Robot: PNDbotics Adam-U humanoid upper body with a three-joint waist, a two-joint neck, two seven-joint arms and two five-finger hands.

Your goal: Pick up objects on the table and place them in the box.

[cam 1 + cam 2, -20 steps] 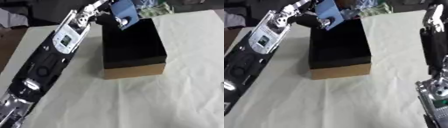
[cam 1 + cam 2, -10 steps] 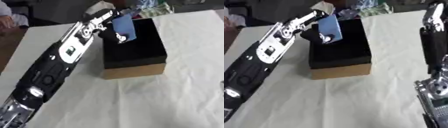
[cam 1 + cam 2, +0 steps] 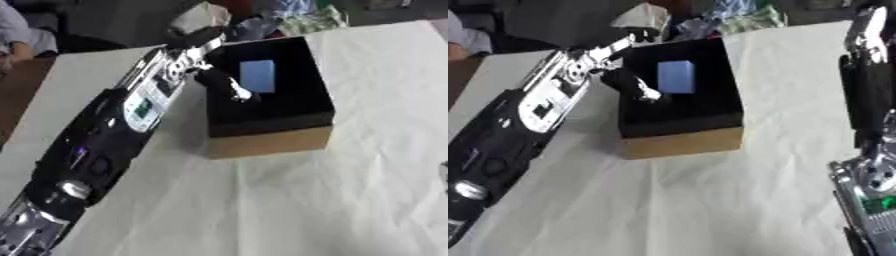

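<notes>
Box (image 3: pixel 271 137) placement is what I am checking first in the left eye view: it is sitting on the pale, wrinkled cloth of the table (image 3: pixel 350 200), with tan outer walls and a black lining that makes the contents stand out. A blue block (image 3: pixel 257 76), cube-shaped and smooth-faced, is lying on the floor of the box toward its far side. I am holding the left hand (image 3: pixel 229 86) over the near-left part of the opening, with nothing in its grasp; its fingers are hanging relaxed and slightly parted, apart from the block. I judge this as the release step of the task being finished for this item. Crumpled bags (image 3: pixel 262 20) are lying beyond the table's far edge.

Moving to the right eye view, I am seeing the same arrangement: the block is resting inside, clear of the walls. The right arm (image 3: pixel 866 115), black with silver joints, is standing idle along the right edge of the table, well apart from the box. Its hand is not showing, so I cannot tell the state of its fingers.
</notes>
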